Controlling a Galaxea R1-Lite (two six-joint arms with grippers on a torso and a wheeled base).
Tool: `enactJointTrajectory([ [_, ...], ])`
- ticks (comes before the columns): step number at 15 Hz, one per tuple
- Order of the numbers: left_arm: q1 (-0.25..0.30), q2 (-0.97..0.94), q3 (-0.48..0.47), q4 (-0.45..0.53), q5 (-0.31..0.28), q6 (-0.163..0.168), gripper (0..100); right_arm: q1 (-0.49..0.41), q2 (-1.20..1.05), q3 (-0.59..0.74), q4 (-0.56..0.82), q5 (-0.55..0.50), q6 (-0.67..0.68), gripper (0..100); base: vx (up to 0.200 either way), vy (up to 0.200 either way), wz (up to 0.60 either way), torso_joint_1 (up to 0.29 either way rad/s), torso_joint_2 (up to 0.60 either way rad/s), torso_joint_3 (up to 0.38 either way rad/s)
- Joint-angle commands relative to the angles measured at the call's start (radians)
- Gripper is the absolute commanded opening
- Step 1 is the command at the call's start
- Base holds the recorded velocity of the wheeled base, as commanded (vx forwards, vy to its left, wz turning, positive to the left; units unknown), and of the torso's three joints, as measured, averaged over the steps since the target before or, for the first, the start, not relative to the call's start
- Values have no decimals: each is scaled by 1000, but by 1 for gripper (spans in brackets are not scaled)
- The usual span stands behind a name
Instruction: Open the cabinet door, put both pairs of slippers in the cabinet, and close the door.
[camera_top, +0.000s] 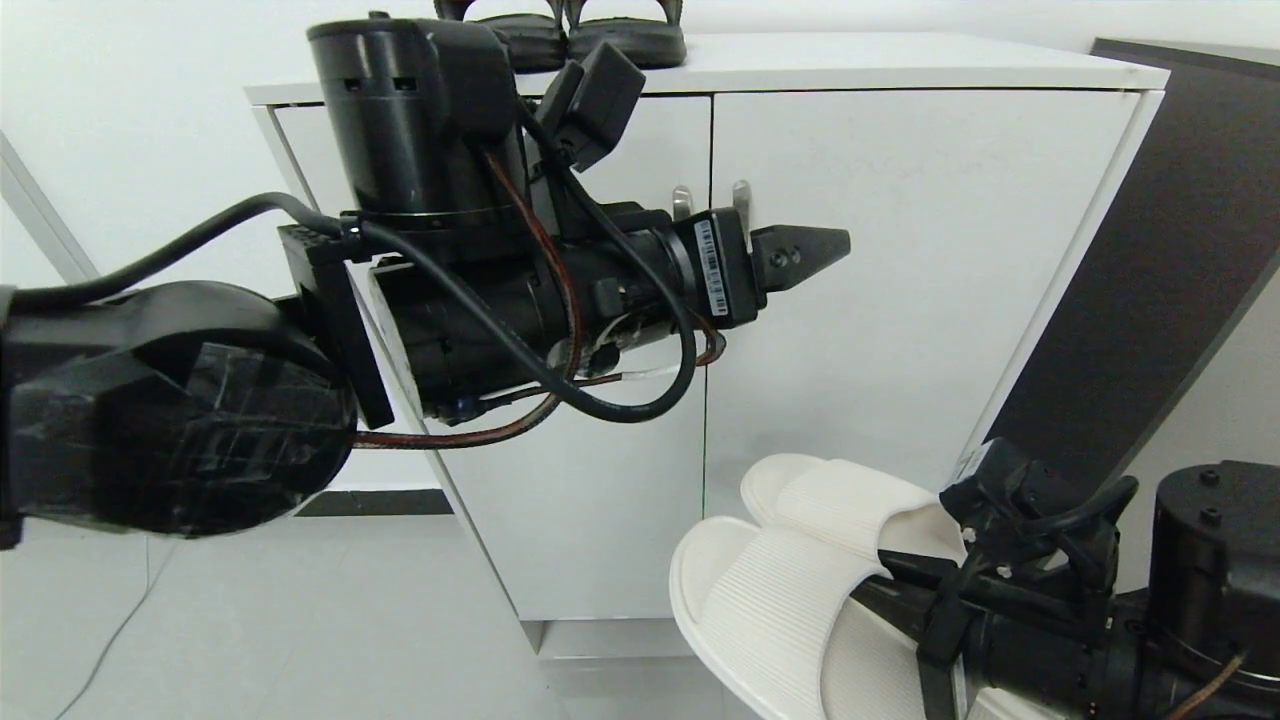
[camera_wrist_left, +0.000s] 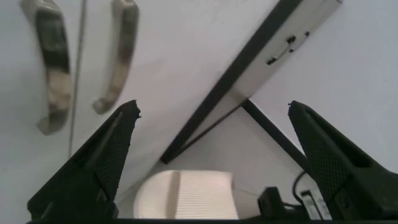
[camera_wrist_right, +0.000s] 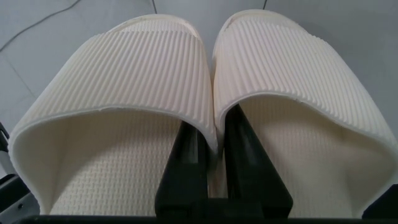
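While both doors of the cabinet (camera_top: 900, 62) stand shut, its interior cannot be inspected, and no slippers are seen inside it.

Count: two doors, left door (camera_top: 600, 500) and right door (camera_top: 900, 300), meeting at a centre seam. Two metal handles (camera_top: 741, 200), one on either side of that seam, high on the cabinet front. Two pairs of slippers.

The black slippers (camera_top: 570, 35) rest side by side on the cabinet top, near its front edge, above the left door.

The white slippers (camera_top: 780, 590) hang low in front of the cabinet, before the right door's lower part and apart from it. The right end effector (camera_wrist_right: 216, 155) grips them: its fingers (camera_wrist_right: 186, 168) are closed in, one inside each slipper, pinching the two adjoining straps together.

The left end effector (camera_top: 835, 243) sits in front of the right door, just beside the handles, fingers (camera_wrist_left: 106, 162) spread wide with nothing held. Neither handle lies between them.

Bare floor (camera_top: 300, 620) lies before the cabinet's left door. A dark panel (camera_top: 1180, 250) runs close along the cabinet's right edge.
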Motion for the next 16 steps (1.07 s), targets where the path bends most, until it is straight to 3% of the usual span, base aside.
enactJointTrajectory([
  [1,6,26,-29,2,14,2,100,-1,-1,0,0,0,-2,0,0,0,0,0,0,0],
  [6,54,98,-99,21,45,42,100,-1,-2,2,0,3,-2,0,0,0,0,0,0,0],
  [13,64,201,-242,48,45,42,100,-1,-4,9,0,3,-4,0,0,0,0,0,0,0],
  [14,64,201,-242,48,43,42,0,-1,-4,9,1,3,-4,0,0,0,0,0,0,0],
  [16,63,196,-236,48,42,42,0,-1,-10,17,1,4,-2,0,0,0,0,0,0,0],
])
